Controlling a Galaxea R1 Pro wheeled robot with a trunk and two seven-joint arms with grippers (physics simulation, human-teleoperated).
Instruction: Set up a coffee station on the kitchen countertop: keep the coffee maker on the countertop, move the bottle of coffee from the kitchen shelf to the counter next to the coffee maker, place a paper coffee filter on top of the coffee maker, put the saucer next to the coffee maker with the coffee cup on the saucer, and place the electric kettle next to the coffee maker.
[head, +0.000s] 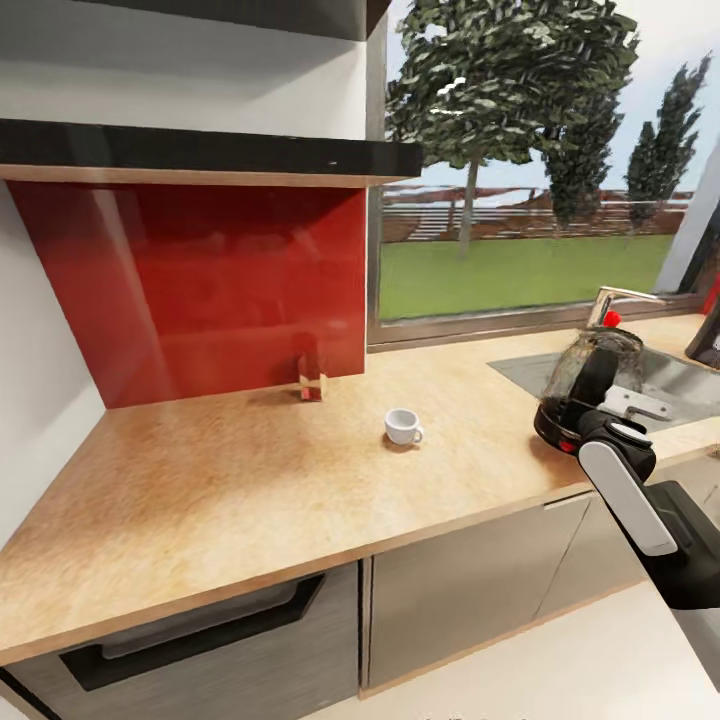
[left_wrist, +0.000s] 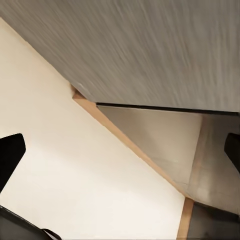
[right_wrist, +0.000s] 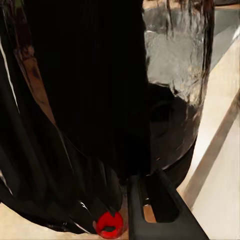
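Kettle (head: 590, 385): rounded dark glass, black handle, red switch, on wood-grain surface (head: 250, 490) at 3 o'clock. Right tool (head: 590, 400) against its handle, grip state unclear. Cup (head: 403, 426): plain white, well apart at centre.

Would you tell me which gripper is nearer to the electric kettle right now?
Right. The right gripper sits right at the electric kettle's handle; the left gripper hangs low beside the cabinet fronts, away from it.

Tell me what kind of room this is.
A home kitchen, most likely: a long light wood-grain countertop over glossy grey cabinet fronts, an inset grey steel sink, and a rounded dark glass electric kettle near a small white cup.
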